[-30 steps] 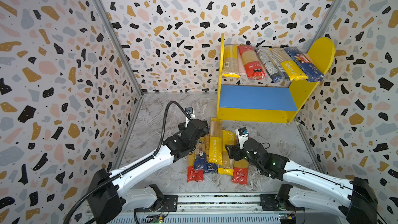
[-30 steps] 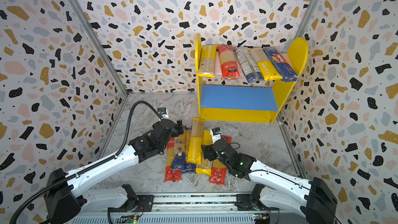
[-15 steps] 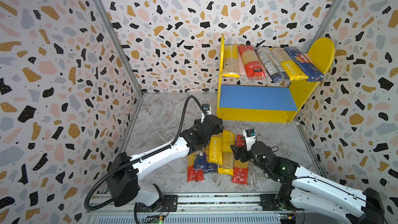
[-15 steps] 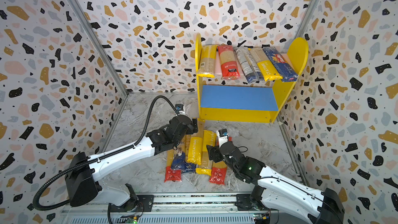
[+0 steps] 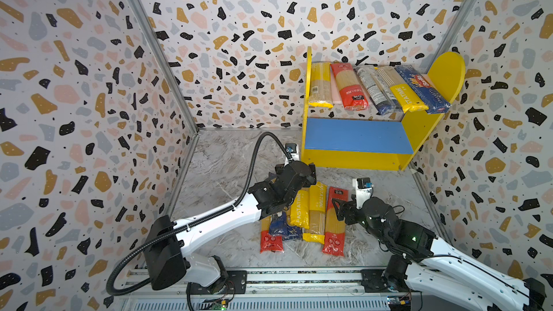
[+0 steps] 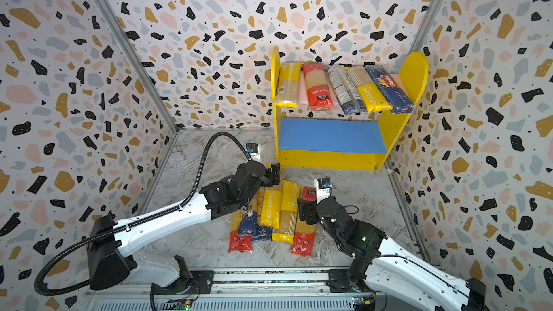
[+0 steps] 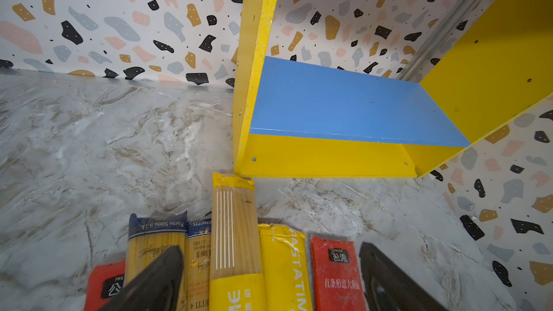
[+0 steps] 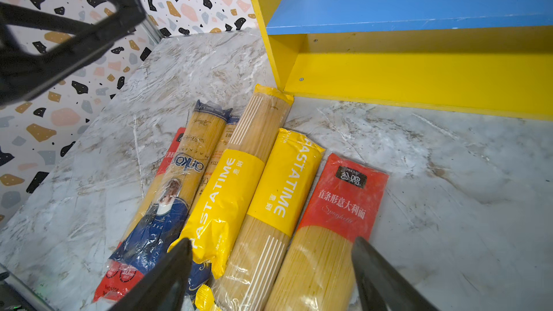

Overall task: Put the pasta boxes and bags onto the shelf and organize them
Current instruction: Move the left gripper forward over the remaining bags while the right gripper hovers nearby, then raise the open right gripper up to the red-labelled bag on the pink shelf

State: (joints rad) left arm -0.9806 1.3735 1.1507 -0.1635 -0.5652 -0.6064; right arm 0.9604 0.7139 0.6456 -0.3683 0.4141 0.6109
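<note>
Right wrist view: yellow PASTATIME packs (image 8: 239, 192) are flanked by a red pack (image 8: 344, 204) and a blue pack (image 8: 155, 234); left gripper (image 7: 269, 248) and right gripper (image 8: 270, 243) fingers (image 8: 167, 279) are spread, apparently empty.

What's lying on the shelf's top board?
Five packs: clear-yellow pack, red pack, dark blue pack, yellow PASTATIME pack, blue Barilla pack. They hide most of the pink board.
</note>
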